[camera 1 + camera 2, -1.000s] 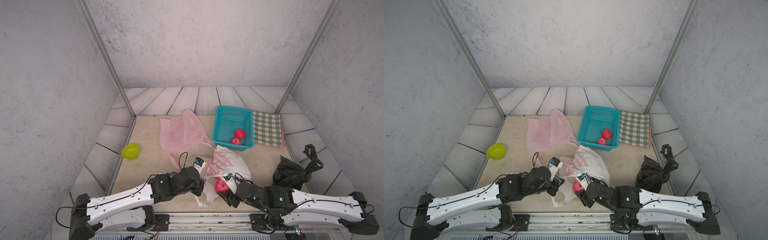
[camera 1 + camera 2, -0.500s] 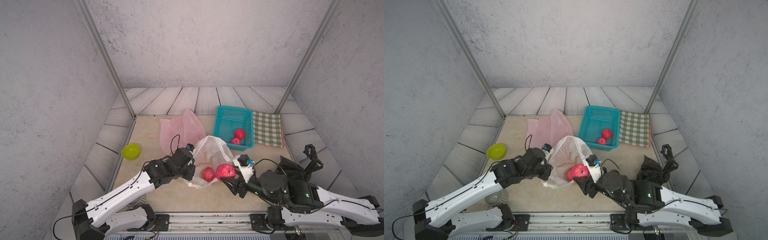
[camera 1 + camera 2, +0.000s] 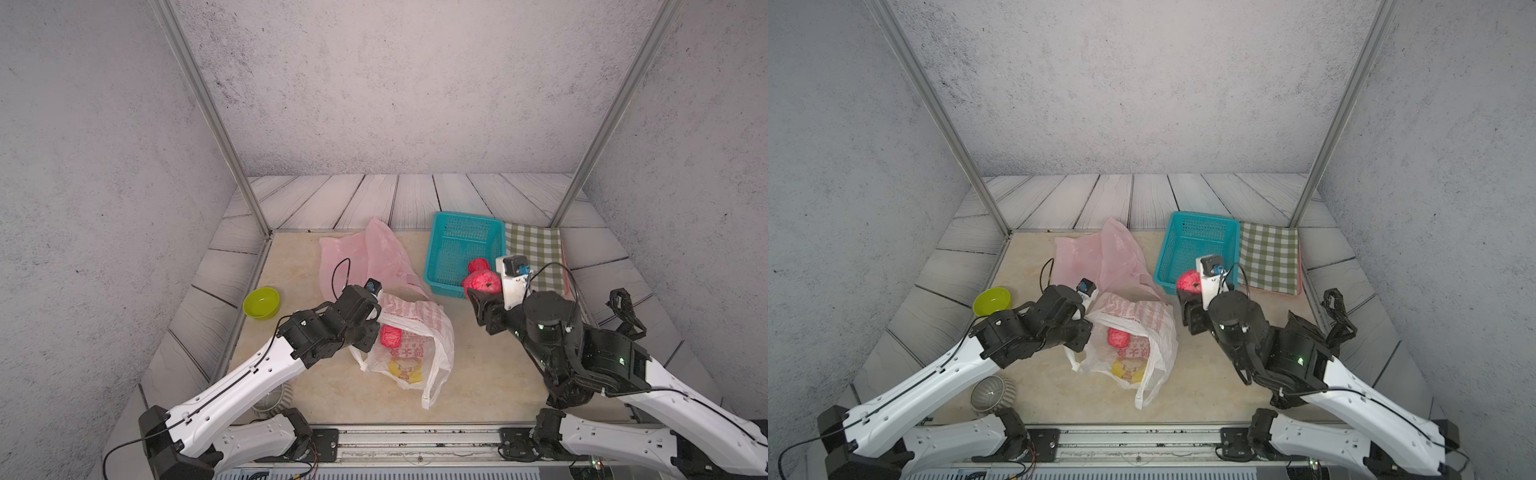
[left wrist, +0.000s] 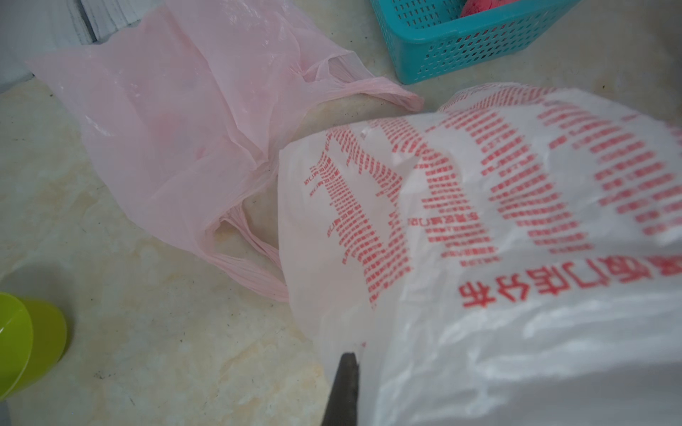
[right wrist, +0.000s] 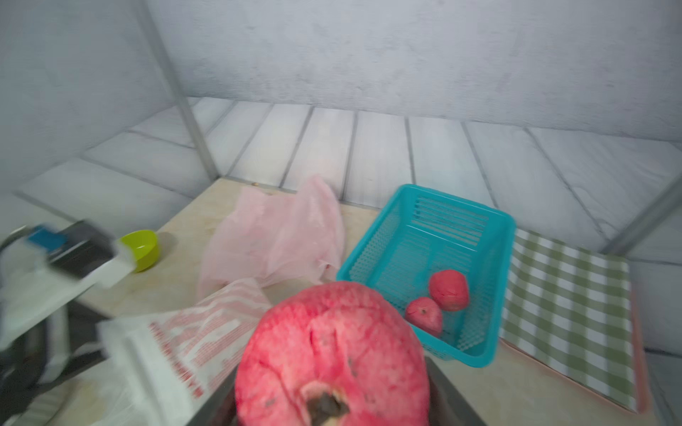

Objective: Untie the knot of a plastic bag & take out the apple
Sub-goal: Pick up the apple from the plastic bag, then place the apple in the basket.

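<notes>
Firmly, left claw (image 3: 376, 321) pinches red-lettered white bag (image 3: 417, 328); right claw (image 3: 488, 291) grips apple (image 3: 482, 282) near basket (image 3: 440, 283)

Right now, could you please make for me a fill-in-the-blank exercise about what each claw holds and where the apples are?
1. The right claw grips a red apple, and the left claw is shut on the ____ printed bag.
2. The teal basket holds ____ apples.
3. Inside that printed bag lies ____ more apple.

Missing words: white; two; one.
</notes>
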Motion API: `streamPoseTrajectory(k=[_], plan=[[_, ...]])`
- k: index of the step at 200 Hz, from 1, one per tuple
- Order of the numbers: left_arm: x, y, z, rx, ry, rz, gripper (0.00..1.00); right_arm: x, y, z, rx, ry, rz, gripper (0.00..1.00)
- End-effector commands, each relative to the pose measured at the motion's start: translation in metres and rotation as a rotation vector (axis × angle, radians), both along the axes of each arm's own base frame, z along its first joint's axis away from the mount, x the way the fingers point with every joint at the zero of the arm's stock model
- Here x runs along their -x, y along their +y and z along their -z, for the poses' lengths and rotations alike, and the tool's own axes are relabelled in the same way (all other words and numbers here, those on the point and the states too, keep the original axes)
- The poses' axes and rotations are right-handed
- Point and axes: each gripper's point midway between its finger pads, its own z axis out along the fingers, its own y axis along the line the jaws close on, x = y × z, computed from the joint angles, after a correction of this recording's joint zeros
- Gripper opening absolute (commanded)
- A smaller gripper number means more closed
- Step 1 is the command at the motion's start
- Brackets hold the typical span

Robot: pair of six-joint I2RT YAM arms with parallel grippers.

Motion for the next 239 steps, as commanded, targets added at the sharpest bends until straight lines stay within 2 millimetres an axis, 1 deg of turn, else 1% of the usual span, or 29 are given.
streamPoseTrajectory(k=[1,16,29,42,51,65,76,95,116,146,161,174,197,222,239], plan=[[-0.003,-0.01,0.007,0.02,0.01,0.051,0.0,-0.033,-0.01,0.009,0.0,0.08,0.045,0.44],[-0.002,-0.017,0.003,0.068,0.036,0.08,0.0,-0.066,-0.011,0.022,-0.041,0.153,0.07,0.44],[-0.003,-0.016,-0.002,0.093,0.033,0.087,0.0,-0.096,-0.009,0.038,-0.059,0.209,0.082,0.46],[-0.005,-0.008,-0.001,0.099,0.031,0.074,0.0,-0.126,-0.006,0.058,-0.061,0.285,0.092,0.46],[-0.005,-0.005,-0.001,0.112,0.033,0.063,0.0,-0.147,-0.002,0.078,-0.069,0.352,0.089,0.47],[-0.001,-0.007,0.0,0.142,0.044,0.078,0.0,-0.178,0.001,0.101,-0.079,0.407,0.093,0.47],[0.002,-0.009,0.001,0.149,0.054,0.09,0.0,-0.202,-0.002,0.117,-0.082,0.422,0.113,0.46],[0.001,-0.005,0.004,0.129,0.049,0.077,0.0,-0.237,-0.006,0.145,-0.061,0.461,0.144,0.46],[0.001,-0.006,0.008,0.126,0.059,0.08,0.0,-0.266,-0.003,0.175,-0.02,0.501,0.155,0.46],[-0.001,-0.007,0.014,0.102,0.074,0.087,0.0,-0.291,0.004,0.214,-0.008,0.576,0.152,0.48],[-0.002,-0.004,0.016,0.084,0.073,0.077,0.0,-0.297,0.006,0.233,-0.007,0.614,0.157,0.49],[-0.005,-0.001,0.018,0.067,0.066,0.06,0.0,-0.3,0.006,0.245,-0.007,0.629,0.166,0.5],[-0.008,0.003,0.022,0.041,0.067,0.042,0.0,-0.301,0.009,0.255,-0.019,0.642,0.164,0.52],[-0.012,0.005,0.027,0.024,0.08,0.03,0.0,-0.302,0.009,0.258,-0.013,0.644,0.158,0.53],[-0.014,0.006,0.03,0.016,0.089,0.026,0.0,-0.302,0.011,0.26,-0.011,0.647,0.15,0.57]])
